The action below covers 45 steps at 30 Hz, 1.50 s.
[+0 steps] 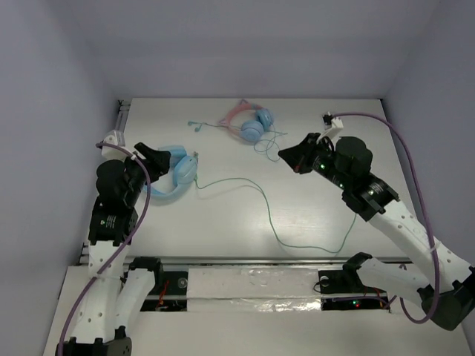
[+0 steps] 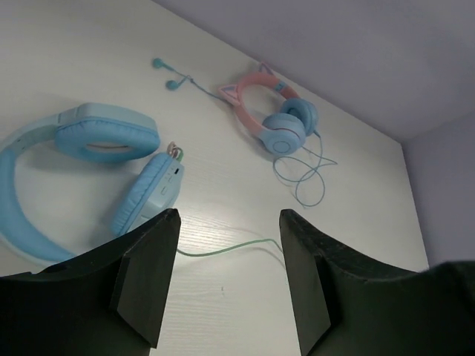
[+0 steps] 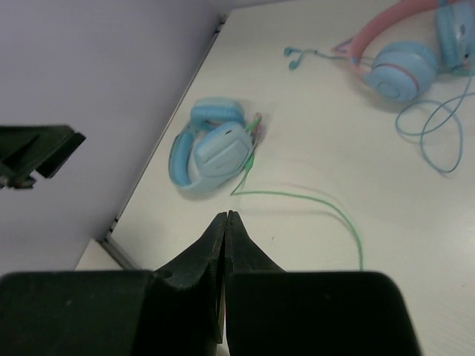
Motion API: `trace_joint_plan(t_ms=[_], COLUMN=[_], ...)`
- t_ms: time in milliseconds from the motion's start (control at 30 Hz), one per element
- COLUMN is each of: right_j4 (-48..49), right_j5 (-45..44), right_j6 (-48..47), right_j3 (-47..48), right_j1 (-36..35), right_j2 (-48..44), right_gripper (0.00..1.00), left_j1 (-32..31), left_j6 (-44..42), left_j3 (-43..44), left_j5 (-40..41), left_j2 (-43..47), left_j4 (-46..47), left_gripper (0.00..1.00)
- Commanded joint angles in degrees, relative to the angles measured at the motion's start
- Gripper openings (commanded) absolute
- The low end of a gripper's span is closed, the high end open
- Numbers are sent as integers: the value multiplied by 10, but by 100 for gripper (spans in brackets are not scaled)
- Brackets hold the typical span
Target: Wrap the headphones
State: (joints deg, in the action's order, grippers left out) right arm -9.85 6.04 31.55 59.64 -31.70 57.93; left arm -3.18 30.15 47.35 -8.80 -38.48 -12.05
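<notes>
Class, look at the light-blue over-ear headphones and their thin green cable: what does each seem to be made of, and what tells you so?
The light-blue over-ear headphones: the cup shells and wide headband look like smooth matte plastic, evenly coloured; the oval pads look like soft cushioning, probably leatherette over foam, judging by their rounded puffy edge. The thin green cable: likely rubber or plastic-sheathed wire, since it lies in loose limp curves on the table.

Lying on the table (image 1: 223, 215) at its left side: the headphones (image 1: 174, 178), cups touching, just beside the left gripper (image 1: 157, 157), which hovers over their left part. Trailing rightward from them across the table's middle toward the near edge: the cable (image 1: 274, 222). Farther back, near the centre: the smaller headphones (image 1: 251, 124), with earbuds (image 1: 194, 124) to their left. Right of that pair, above the table: the right gripper (image 1: 286, 156).
</notes>
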Motion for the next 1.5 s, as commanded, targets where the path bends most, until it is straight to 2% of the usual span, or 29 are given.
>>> trace_joint_plan(t_ms=[0, 33, 100, 133, 167, 233, 267, 333, 367, 400, 467, 500, 567, 600, 633, 800, 1033, 1167, 1300, 1367, 1400, 1467], right_j4=[40, 37, 23, 6, -4, -16, -13, 5, 11, 16, 23, 27, 31, 33, 43, 83, 113, 127, 140, 138, 136, 135], right_j5=[-31, -33, -56, -63, -101, -125, -143, -147, -143, -140, -135, -136, -135, -127, -119, -43, -23, -10, -1, -1, -4, -7], right_j6=[4, 11, 5, -7, -10, -19, -20, -20, -21, -22, -31, -36, -47, -49, -51, -45, -38, -37, -32, -35, -37, -34], right_j3=[-21, -27, -24, -22, -16, -19, -28, -43, -51, -60, -67, -73, -77, -79, -82, -104, -114, -123, -129, -129, -129, -131], right_j1=[-36, -46, -84, -99, -128, -157, -170, -194, -194, -194, -194, -194, -194, -194, -194, -194, -194, -194, -194, -194, -194, -194], right_j2=[-44, -51, -47, -35, -27, -16, -12, -13, -20, -25, -32, -38, -40, -41, -42, -53, -52, -55, -55, -55, -56, -60], right_gripper=[0, 0, 0, 0, 0, 0, 0, 0, 3, 10, 22, 39, 51, 60, 63, 68, 68, 68, 68, 68, 68, 68], left_j1=[0, 0, 0, 0, 0, 0, 11, 21, 34, 45, 75, 83, 89, 89, 89, 89, 84, 49, 43, 37, 29, 24], left_j6=[21, 27, 36, 34, 34, 24, 24, 26, 35, 38, 38, 38, 33, 37, 41, 66, 87, 94, 91, 91, 97, 98], left_j3=[23, 20, 20, 21, 27, 23, 20, 13, 3, -3, -21, -25, -37, -37, -36, -79, -89, -87, -69, -63, -58, -50], left_j5=[62, 82, 120, 163, 197, 266, 269, 253, 251, 248, 236, 237, 234, 230, 222, 229, 252, 280, 290, 313, 324, 344], left_j2=[2, -6, -22, -42, -51, -81, -97, -147, -160, -171, -191, -194, -208, -220, -246, -280, -352, -385, -437, -456, -461, -472], left_j4=[-49, -59, -93, -105, -116, -114, -112, -102, -97, -85, -71, -61, -42, -39, -42, -7, 33, 62, 72, 75, 69, 64], left_gripper=[53, 45, 38, 22, 12, 1, 0, 2, 5, 9, 24, 37, 53, 57, 58, 59, 59, 58, 57, 53, 48, 47])
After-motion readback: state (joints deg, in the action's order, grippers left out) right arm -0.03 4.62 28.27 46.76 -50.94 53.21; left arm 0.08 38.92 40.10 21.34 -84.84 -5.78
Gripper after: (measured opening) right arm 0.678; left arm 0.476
